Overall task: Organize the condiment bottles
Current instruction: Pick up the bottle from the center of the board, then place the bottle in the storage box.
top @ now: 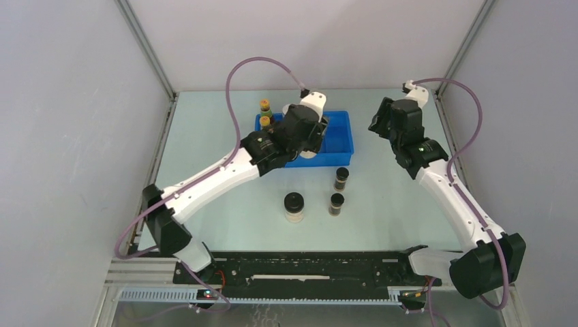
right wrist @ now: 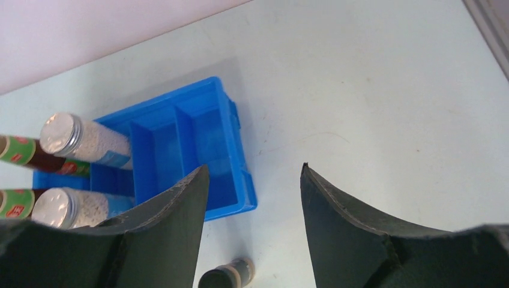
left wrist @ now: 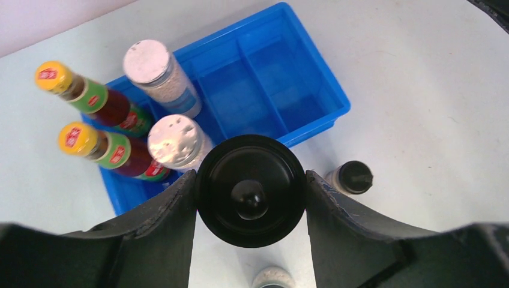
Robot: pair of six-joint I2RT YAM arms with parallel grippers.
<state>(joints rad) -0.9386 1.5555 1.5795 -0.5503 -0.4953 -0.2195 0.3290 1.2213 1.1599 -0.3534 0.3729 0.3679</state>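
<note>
Top view: blue divided tray point(top: 339, 139) sits upper centre on the pale table point(top: 225, 191). The left arm reaches up from lower left, with the left gripper point(top: 305, 133) over the tray's middle and its fingers hidden under the wrist. A pale shape at the tray's near wall beneath that wrist may be the black-lidded jar it carries; not certain from here. Two red-labelled bottles point(top: 265, 105) with yellow caps stand upright at the tray's left end, one behind the other. On the table below the tray, the other black-lidded jar point(top: 294, 206) stands at centre. Two dark vials point(top: 341, 178) stand just to its right, one above the other, not touching. The right gripper point(top: 383, 122) hangs at upper right, past the tray's right end and apart from it.

Left wrist view: the fingers point(left wrist: 171, 207) pinch the black-lidded jar point(left wrist: 250, 191) by its lid, one on each side, at lower centre over the tray's near rim. The red-labelled bottles point(left wrist: 111, 150) lean at the left of frame. Two silver-lidded jars point(left wrist: 162, 75) stand just right of them, all in the tray's left end. One dark vial point(left wrist: 354, 177) stands on the table right of the held jar.

Right wrist view: the right gripper's fingers point(right wrist: 174, 228) are spread wide, with table surface showing in the gap. The tray point(right wrist: 180, 129) lies centre left, with the silver-lidded jars point(right wrist: 60, 133) and bottles at its left end. A vial point(right wrist: 225, 276) sits at the bottom edge.
</note>
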